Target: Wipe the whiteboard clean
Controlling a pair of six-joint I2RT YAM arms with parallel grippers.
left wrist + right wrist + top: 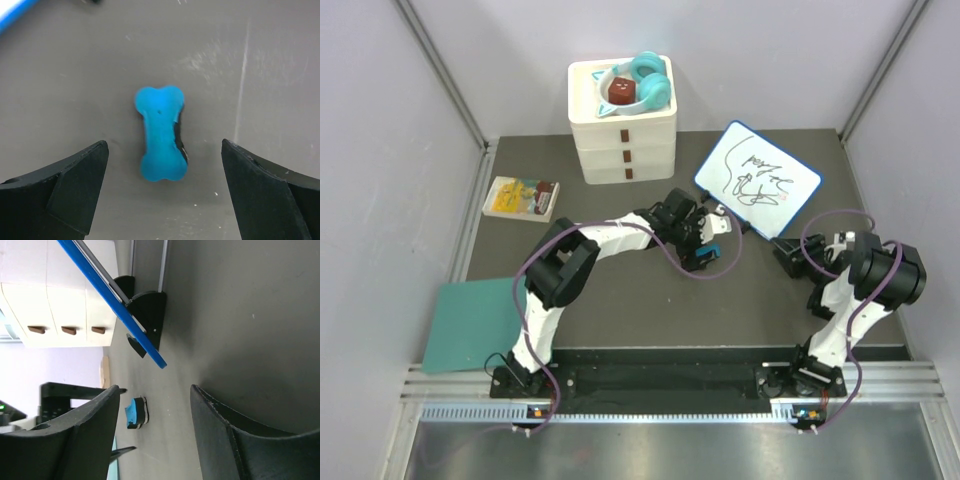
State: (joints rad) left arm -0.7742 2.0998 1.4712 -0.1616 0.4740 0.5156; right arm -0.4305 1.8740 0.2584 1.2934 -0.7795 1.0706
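Observation:
The whiteboard (757, 178) has a blue rim and black scribbles, and stands tilted on black feet at the back right. Its blue edge (112, 295) and feet show in the right wrist view. A blue bone-shaped eraser (161, 132) lies flat on the dark table. My left gripper (164, 155) is open just above it, one finger on each side, not touching. In the top view this gripper (706, 240) hovers left of the board's near corner. My right gripper (788, 258) is open and empty, low by the board's near edge; its view shows the eraser (136, 413) beyond.
A white drawer box (622, 130) with teal headphones (650, 80) on top stands at the back centre. A yellow booklet (520, 197) lies at the left. A flat teal sheet (470, 325) lies at the near left. Grey walls enclose the table.

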